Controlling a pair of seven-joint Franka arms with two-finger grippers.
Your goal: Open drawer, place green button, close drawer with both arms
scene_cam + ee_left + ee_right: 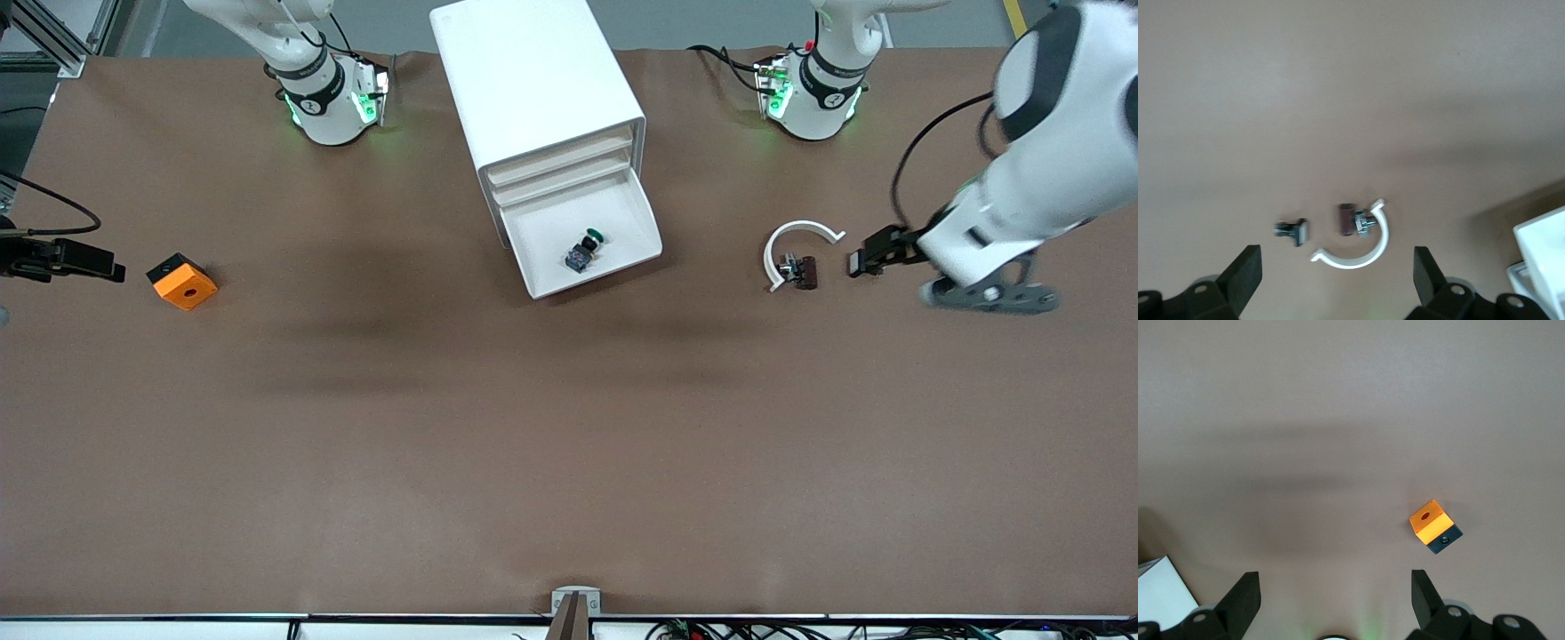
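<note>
Green-capped button (584, 251) lies in the open drawer (642, 233); both grippers, left (1338, 270) and right (1335, 587), half cut off, fingers spread, empty.

The drawer (587, 236), a shallow white plastic tray, is the lowest of the white cabinet (533, 80) at upper centre of the front view. It stands pulled out toward the camera, slanting a little toward the lower right of the frame, with its cream-white front panel tilted outward. Above it the other drawer fronts sit flush in the cabinet.

The button (584, 250) lies on its side on the drawer floor, near the middle: a round green cap, a black collar, and a blue-grey blocky body.
</note>
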